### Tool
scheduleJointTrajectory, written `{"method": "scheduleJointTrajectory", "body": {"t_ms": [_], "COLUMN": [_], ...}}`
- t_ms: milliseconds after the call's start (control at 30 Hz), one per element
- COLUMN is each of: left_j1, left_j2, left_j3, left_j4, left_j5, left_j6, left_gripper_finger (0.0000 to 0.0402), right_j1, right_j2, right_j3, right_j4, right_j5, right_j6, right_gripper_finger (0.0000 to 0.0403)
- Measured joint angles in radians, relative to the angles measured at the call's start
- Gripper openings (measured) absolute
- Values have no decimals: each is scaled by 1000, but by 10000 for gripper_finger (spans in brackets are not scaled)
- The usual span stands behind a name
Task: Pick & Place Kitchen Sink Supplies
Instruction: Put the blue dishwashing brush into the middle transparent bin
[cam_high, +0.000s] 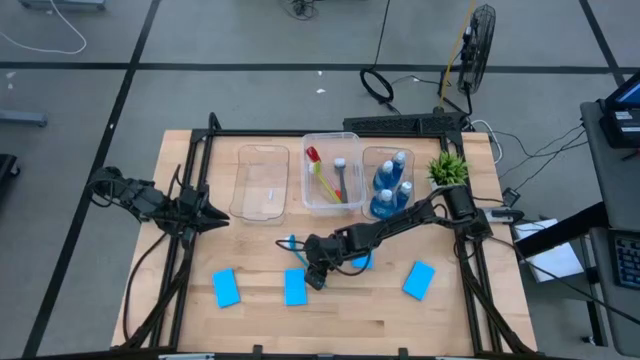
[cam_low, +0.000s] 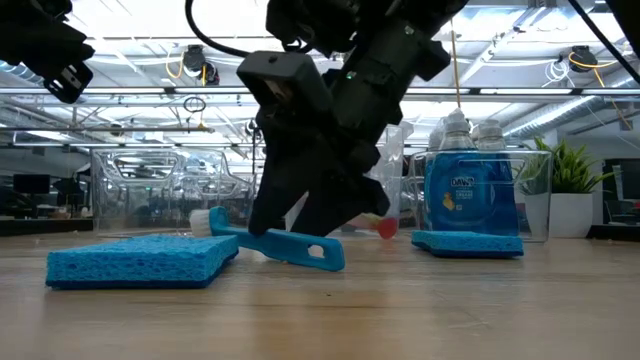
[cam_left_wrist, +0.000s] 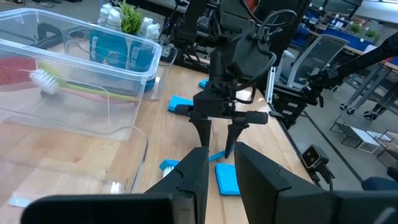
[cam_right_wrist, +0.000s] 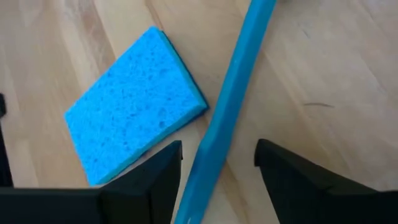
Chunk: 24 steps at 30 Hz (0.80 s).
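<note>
While right gripper (cam_right_wrist: 217, 165) hovers low over blue brush (cam_right_wrist: 227, 109), fingers apart, handle passes lengthwise between them, flat on table. Sponge (cam_right_wrist: 134, 127) just beside brush. Left gripper (cam_high: 215, 218) farther from brush, fingers apart.

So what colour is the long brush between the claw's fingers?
Bright blue. The brush handle shows best in the right wrist view, lying between the right claw's open fingers.

Bare wood either side of blue brush (cam_right_wrist: 225, 118), sponge (cam_right_wrist: 134, 111) just beside.
</note>
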Motion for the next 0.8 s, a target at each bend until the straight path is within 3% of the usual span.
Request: {"method": "scheduleJointTrajectory", "body": {"t_ms": [233,567,800], "left_j1": [0,0,0], "left_j2": [0,0,0], "left_j3": [0,0,0], "left_j4": [0,0,0], "left_j5": [-2,-9,-9], "left_j6": [5,0,-1], "left_gripper_finger": [81,81,81], "right_j1": [0,0,-1], "right_j2": [2,2,-6], "right_j3": [0,-1,-3], "right_j4": [-78,-95,-88], "right_j5": [22,93,97], "right_j6": [19,135,232], "right_gripper_finger": [150,16,17]}}
